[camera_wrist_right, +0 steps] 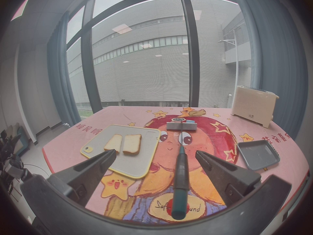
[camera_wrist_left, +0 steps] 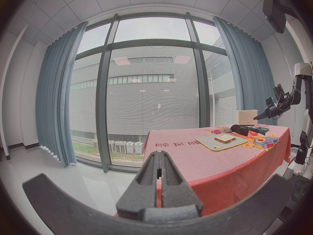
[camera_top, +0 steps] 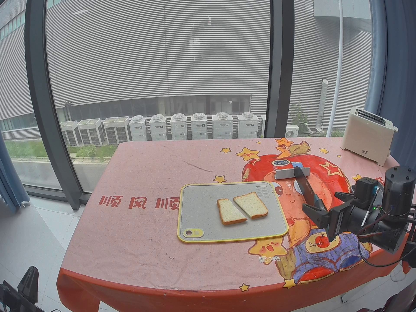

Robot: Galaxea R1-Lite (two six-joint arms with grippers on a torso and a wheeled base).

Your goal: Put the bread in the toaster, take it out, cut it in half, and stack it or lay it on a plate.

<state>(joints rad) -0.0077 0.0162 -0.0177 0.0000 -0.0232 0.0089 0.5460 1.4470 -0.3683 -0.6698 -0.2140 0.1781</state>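
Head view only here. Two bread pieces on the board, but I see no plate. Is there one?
Observer: Yes, a grey tray sits on the table on the robot's right, nearer than the toaster.
Operator: Right gripper holding the knife?
Observer: No. The right gripper is open; the knife is propped on edge in a small stand, untouched.
Operator: Left gripper?
Observer: The left gripper is shut on nothing, out past the table's left side.
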